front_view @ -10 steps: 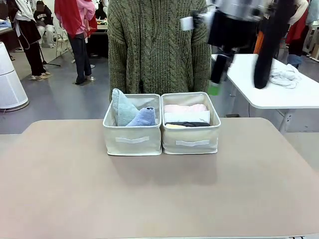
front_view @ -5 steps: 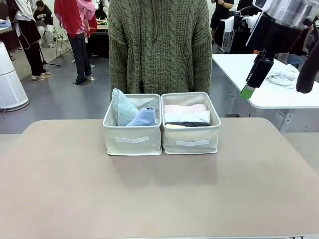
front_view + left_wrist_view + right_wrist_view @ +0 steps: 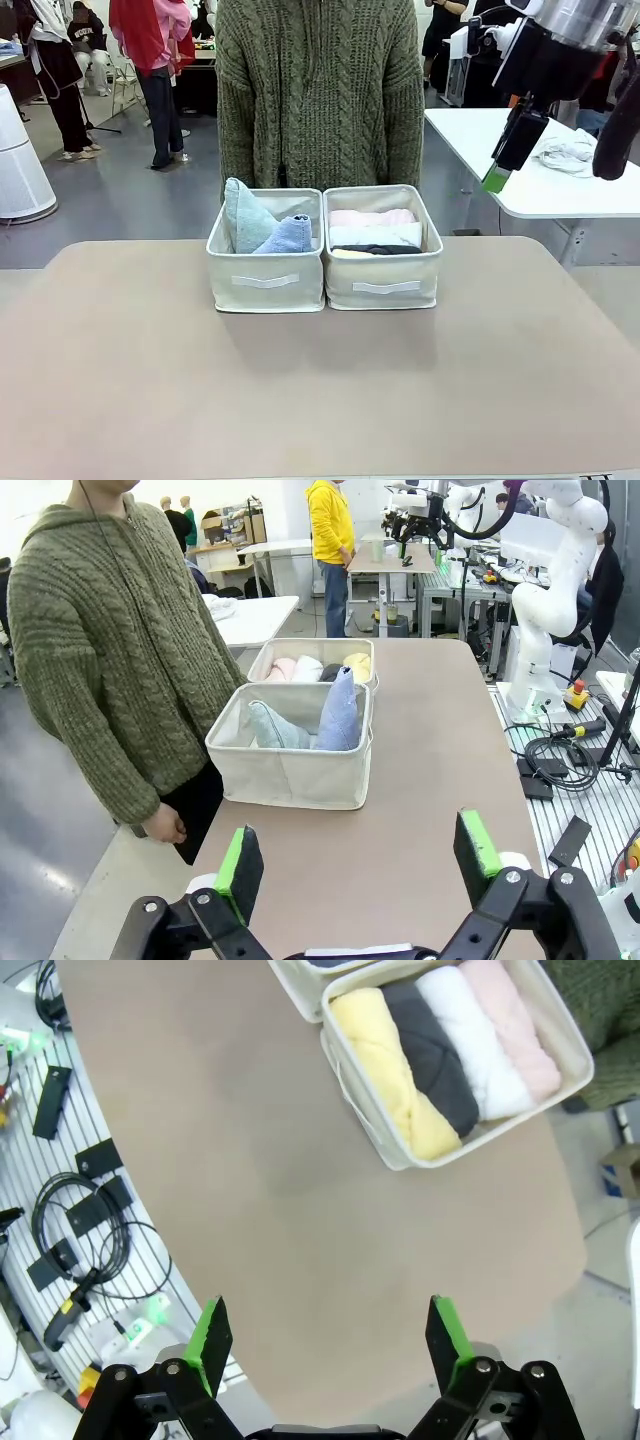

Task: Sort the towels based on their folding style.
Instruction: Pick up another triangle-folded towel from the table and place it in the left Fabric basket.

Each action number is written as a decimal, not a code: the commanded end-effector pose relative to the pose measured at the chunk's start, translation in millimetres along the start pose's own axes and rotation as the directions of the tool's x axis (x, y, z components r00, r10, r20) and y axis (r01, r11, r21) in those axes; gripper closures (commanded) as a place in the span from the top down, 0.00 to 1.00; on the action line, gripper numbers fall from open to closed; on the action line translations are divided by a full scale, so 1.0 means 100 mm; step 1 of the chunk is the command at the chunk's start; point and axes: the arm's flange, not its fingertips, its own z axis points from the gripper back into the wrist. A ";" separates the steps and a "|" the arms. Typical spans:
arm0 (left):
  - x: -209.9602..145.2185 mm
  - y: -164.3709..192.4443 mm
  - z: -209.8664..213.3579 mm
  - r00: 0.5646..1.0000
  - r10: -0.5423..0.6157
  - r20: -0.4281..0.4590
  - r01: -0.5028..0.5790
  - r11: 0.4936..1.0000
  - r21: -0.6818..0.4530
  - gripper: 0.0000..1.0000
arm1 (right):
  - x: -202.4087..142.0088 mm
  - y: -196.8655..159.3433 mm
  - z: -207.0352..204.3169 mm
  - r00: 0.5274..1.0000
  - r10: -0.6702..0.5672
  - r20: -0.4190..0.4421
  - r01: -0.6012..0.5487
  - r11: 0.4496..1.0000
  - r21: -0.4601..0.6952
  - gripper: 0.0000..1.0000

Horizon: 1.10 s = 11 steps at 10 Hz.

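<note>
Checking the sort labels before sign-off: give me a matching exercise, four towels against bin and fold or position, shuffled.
Column 1:
1. yellow terry roll towel
2. pink terry roll towel
3. lavender-blue terry cone towel
4. dark grey terry roll towel

Column 2:
A. bin on the robot's left, standing cone
B. between yellow and white rolls
C. end roll farthest from the person
D. end roll nearest the person

Pairs: 1-C, 2-D, 3-A, 4-B

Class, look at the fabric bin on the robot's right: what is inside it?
Inside the right bin lie four rolled towels side by side: yellow, dark grey, white, pink. Anything beneath them is covered.
</note>
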 end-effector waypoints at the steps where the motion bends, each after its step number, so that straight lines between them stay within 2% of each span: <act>1: 0.01 -0.02 -0.01 1.000 0.001 -0.004 -0.001 1.000 0.010 1.00 | -0.03 0.04 -0.05 1.000 -0.021 -0.005 0.021 1.000 0.001 1.00; 4: 0.01 -0.02 -0.01 1.000 0.001 -0.004 -0.001 1.000 0.010 1.00 | 0.00 0.00 -0.01 1.000 0.000 -0.001 0.000 1.000 0.001 1.00; 5: 0.01 -0.02 -0.01 1.000 0.001 -0.004 -0.001 1.000 0.010 1.00 | -0.22 -0.20 0.18 0.994 0.037 0.100 -0.048 0.993 0.108 1.00; 6: 0.01 -0.02 -0.01 1.000 0.001 -0.004 -0.001 1.000 0.010 1.00 | -0.45 -0.39 0.41 0.966 0.078 0.246 -0.123 0.978 0.170 1.00; 7: 0.01 -0.02 -0.01 1.000 0.001 -0.004 -0.001 1.000 0.010 1.00 | -0.70 -0.55 0.61 0.917 0.098 0.386 -0.181 0.966 0.185 1.00; 8: 0.01 -0.02 -0.01 1.000 0.001 -0.004 -0.001 1.000 0.010 1.00 | -0.99 -0.71 0.76 0.860 0.076 0.504 -0.189 0.966 0.176 1.00; 9: 0.01 -0.02 -0.01 1.000 0.001 -0.004 -0.001 1.000 0.010 1.00 | -1.27 -0.84 0.82 0.808 0.057 0.587 -0.213 0.956 0.200 1.00; 11: 0.01 -0.02 -0.01 1.000 0.001 -0.004 -0.001 1.000 0.010 1.00 | -1.95 -1.02 0.79 0.716 0.024 0.698 -0.249 0.943 0.222 1.00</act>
